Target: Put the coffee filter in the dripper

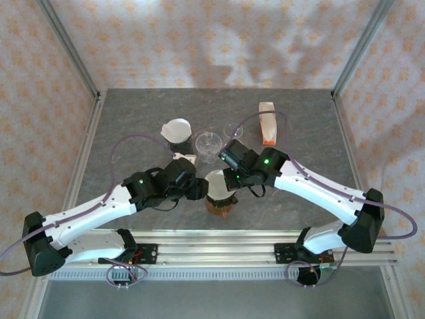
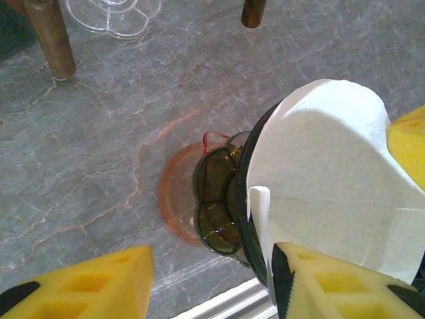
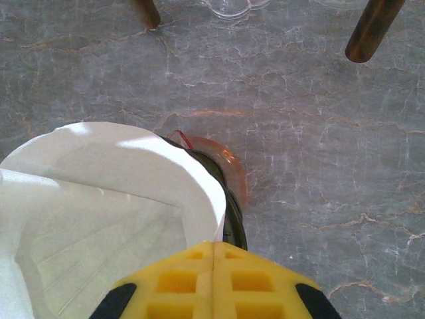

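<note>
The white paper coffee filter (image 1: pixel 218 179) sits open in the dark amber dripper (image 1: pixel 220 199), which stands on its orange base near the table's front edge. My right gripper (image 3: pixel 212 244) is at the filter's near rim with its yellow fingers pressed together, and the paper edge (image 3: pixel 199 199) runs into the seam between them. My left gripper (image 2: pixel 212 259) is open on the other side. Its right finger (image 2: pixel 332 286) is inside the filter (image 2: pixel 325 173), and the dripper (image 2: pixel 219 199) stands just beyond the gap.
Behind the dripper stand a clear glass (image 1: pixel 208 144) and a second one (image 1: pixel 232 131). A holder with more white filters (image 1: pixel 176 129) is at the back left, a white and orange packet (image 1: pixel 267 123) at the back right. Brown wooden legs (image 2: pixel 50 36) (image 3: pixel 368 30) rise close by.
</note>
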Robot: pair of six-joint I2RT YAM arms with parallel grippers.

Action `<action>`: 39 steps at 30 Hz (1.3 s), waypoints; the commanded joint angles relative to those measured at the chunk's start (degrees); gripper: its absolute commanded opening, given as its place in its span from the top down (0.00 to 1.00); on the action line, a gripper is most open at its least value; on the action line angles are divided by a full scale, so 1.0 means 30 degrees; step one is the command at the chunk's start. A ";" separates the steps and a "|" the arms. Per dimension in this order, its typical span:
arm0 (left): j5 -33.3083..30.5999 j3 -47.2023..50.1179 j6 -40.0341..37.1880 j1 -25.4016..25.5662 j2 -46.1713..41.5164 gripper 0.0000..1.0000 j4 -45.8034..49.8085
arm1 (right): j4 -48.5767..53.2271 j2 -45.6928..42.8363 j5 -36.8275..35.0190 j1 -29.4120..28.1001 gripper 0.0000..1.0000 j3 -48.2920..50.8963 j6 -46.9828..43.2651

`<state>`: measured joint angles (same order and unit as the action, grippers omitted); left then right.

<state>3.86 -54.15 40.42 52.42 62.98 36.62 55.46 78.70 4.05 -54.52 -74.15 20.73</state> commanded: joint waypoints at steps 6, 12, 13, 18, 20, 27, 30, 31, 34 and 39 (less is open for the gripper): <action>-0.0424 0.0318 -0.0028 0.0051 0.0080 0.54 -0.0038 | 0.0513 -0.0363 -0.1372 0.0069 0.62 -0.0915 -0.0064; -0.0352 0.0260 -0.0057 0.0046 0.0070 0.53 -0.0056 | 0.0512 0.0399 -0.0558 0.0098 0.38 -0.1559 -0.0267; -0.0403 0.0267 -0.0078 0.0030 0.0052 0.53 -0.0049 | 0.0526 0.0849 -0.0185 0.0098 0.37 -0.1614 -0.0313; -0.0317 0.0436 -0.0006 0.0043 0.0056 0.53 -0.0251 | 0.0293 0.2161 0.0428 0.0098 0.37 -0.1393 -0.0415; -0.0262 0.0444 0.0002 0.0045 0.0153 0.53 -0.0283 | 0.0363 0.2399 0.0415 0.0098 0.37 -0.1316 -0.0540; -0.0111 0.0586 0.0002 0.0052 0.0234 0.53 -0.0502 | 0.0447 0.3234 0.0296 0.0082 0.37 -0.0833 -0.0693; -0.0107 0.0623 0.0002 0.0059 0.0265 0.53 -0.0546 | 0.0366 0.3451 0.0285 0.0047 0.36 -0.0672 -0.0774; -0.0085 0.0626 0.0005 0.0045 0.0290 0.53 -0.0547 | 0.0351 0.3456 0.0216 0.0039 0.36 -0.0584 -0.0788; -0.0092 0.0705 0.0027 0.0045 0.0251 0.53 -0.0547 | 0.0265 0.3503 0.0053 0.0040 0.35 -0.0366 -0.0824; -0.0055 0.0724 0.0040 0.0045 0.0251 0.53 -0.0611 | 0.0072 0.3726 -0.0014 0.0039 0.35 -0.0042 -0.0846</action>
<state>4.05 -52.80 40.45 52.42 63.40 35.11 55.86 88.99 5.37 -54.52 -75.09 19.16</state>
